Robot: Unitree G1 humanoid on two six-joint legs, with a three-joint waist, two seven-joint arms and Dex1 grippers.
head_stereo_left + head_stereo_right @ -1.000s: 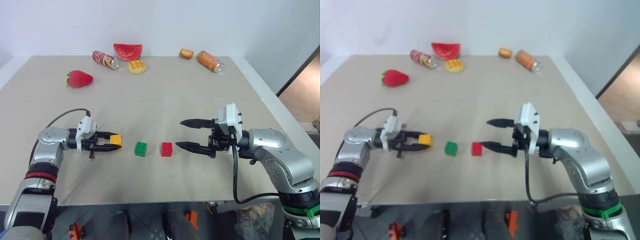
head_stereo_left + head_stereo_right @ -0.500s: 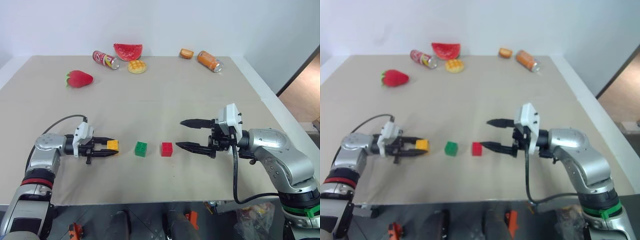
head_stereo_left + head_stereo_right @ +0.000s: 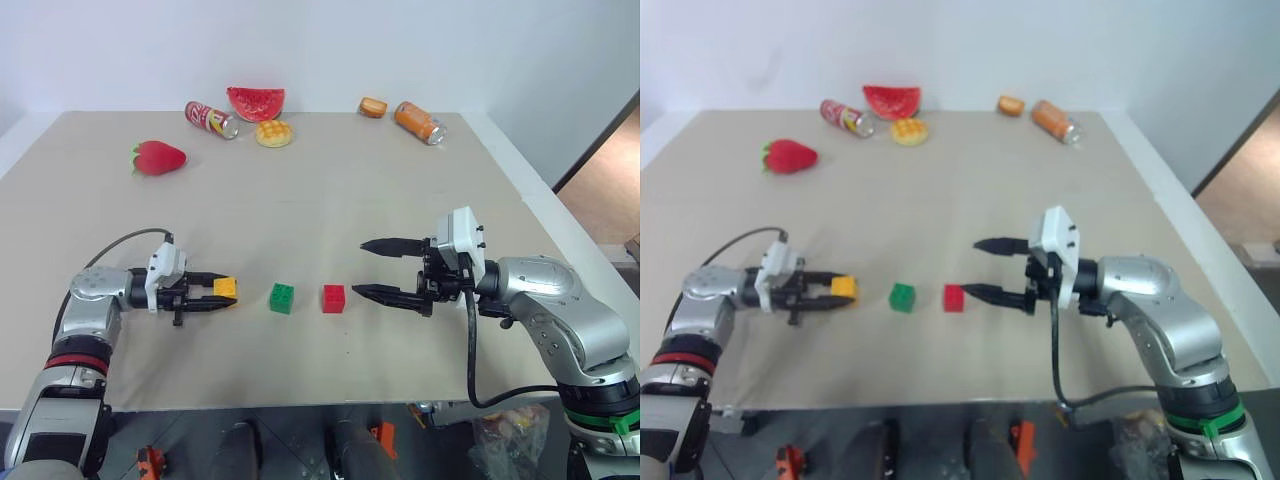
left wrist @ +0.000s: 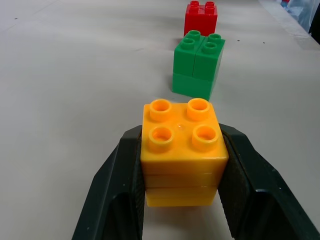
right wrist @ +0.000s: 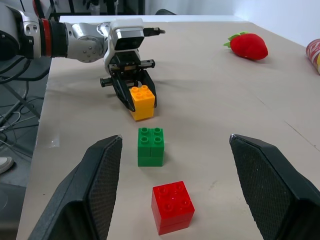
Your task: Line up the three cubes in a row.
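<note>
The yellow-orange studded plastic brick cube [image 4: 183, 152] sits on the beige counter [image 3: 330, 200] at the left end of a row, with the green studded plastic cube [image 3: 282, 298] next and the red studded plastic cube [image 3: 333, 298] beyond it, all three nearly in line. The left gripper [image 3: 219, 297] has its black fingers [image 4: 112, 187] flanking the yellow cube's sides (whether they press it or have just slackened, I cannot tell). This looks like the placing step; next, the fingers should spread and back away level without nudging the cube. The right gripper [image 3: 385, 268] hovers open near the red cube.
</note>
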